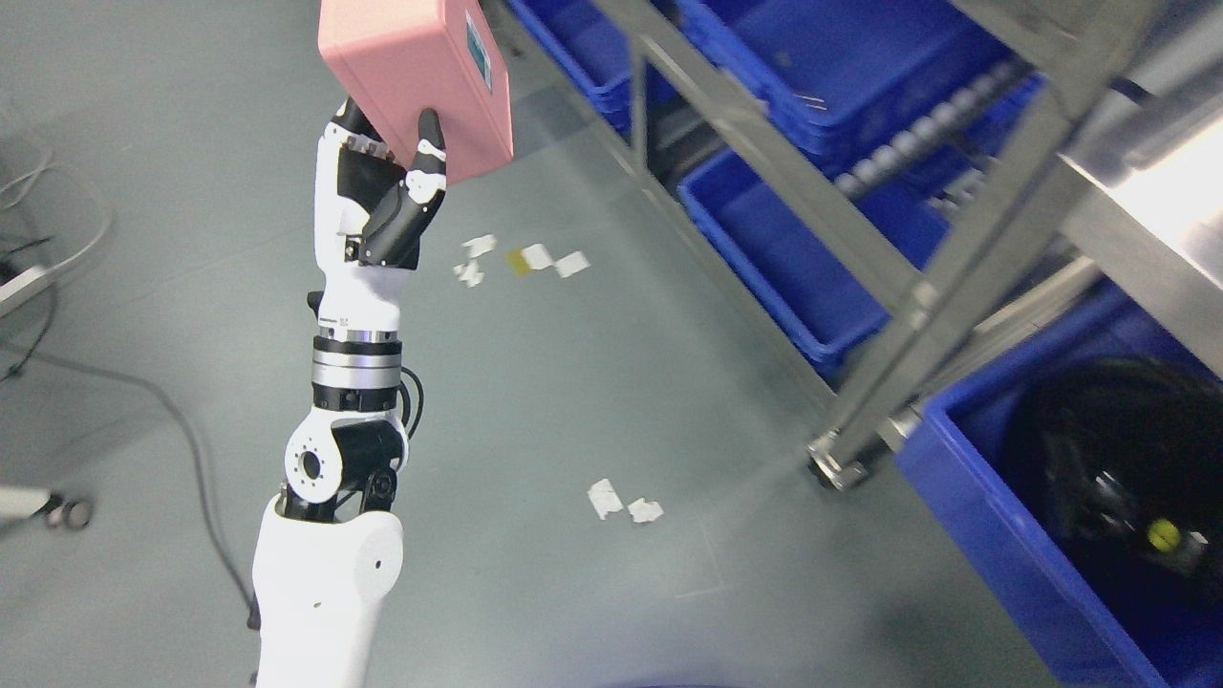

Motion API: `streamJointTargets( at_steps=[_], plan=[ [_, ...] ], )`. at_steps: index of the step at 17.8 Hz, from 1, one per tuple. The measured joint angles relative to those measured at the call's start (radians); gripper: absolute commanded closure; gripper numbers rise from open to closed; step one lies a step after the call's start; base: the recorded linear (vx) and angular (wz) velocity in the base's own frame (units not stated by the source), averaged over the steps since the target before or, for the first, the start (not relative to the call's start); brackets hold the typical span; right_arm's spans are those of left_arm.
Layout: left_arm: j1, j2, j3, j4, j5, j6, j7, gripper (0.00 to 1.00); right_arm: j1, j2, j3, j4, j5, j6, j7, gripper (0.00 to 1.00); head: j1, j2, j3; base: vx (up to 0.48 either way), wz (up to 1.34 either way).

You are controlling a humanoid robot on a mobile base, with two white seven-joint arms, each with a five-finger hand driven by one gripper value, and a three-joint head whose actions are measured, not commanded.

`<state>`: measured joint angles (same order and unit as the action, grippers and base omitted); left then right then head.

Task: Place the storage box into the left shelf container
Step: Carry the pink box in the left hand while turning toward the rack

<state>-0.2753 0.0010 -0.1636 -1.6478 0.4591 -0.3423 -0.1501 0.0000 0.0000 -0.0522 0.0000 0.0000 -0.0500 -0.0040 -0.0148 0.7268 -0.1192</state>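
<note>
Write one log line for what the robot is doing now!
left hand: holds pink storage box | box: above floor, outside blue shelf bins | right hand: unseen

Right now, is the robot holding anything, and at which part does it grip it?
Yes. The left hand holds the pink storage box at its lower end, thumb across the front face, raised above the floor beside the shelf. No right hand shows.

White-shelled left arm [325,573], silver wrist ring, black joints and cable, black-and-white hand [382,196].
</note>
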Motion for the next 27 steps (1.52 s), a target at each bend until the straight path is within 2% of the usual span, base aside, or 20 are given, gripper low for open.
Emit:
streamJointTargets(
  at_steps=[9,22,27],
  plan=[
    [0.168,-0.001,-0.027,-0.017,0.033,-0.049,-0.029,0.94,0.000,0.000,0.000,0.000,0.000,-0.007,0.009,0.00,0.0000,0.000,0.000,0.339,0.92],
    [0.260,-0.001,-0.056,-0.020,0.048,-0.061,-0.036,0.94,0.000,0.000,0.000,0.000,0.000,0.001,0.001,0.00,0.0000,0.000,0.000,0.485,-0.01],
    [0.269,-0.001,-0.064,-0.018,0.050,-0.057,-0.083,0.94,0.000,0.000,0.000,0.000,0.000,0.001,0.000,0.00,0.0000,0.000,0.000,0.512,0.09]
  ],
)
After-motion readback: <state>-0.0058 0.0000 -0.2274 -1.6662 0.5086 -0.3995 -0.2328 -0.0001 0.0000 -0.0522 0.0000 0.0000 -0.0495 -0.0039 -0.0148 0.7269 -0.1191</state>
